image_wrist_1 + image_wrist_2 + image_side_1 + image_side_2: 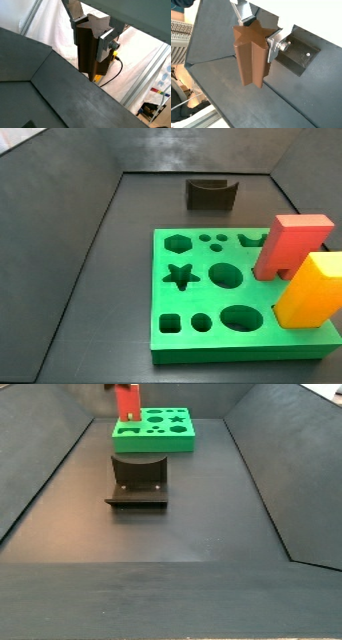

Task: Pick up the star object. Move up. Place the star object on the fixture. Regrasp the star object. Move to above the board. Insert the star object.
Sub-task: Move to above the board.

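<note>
The board (234,303) lies at 6 o'clock from the fixture (210,193) in a side view, with its star hole at about 9 o'clock on its face, and the red block (290,246) and yellow block (310,288) stand along its 3 o'clock edge. The gripper (258,30), out of both side views, is clamped on the star (251,57), which hangs tilted between the 2 fingers (274,45). Likely risk: the bar twisting in this end-on hold, so its points miss the hole.
</note>
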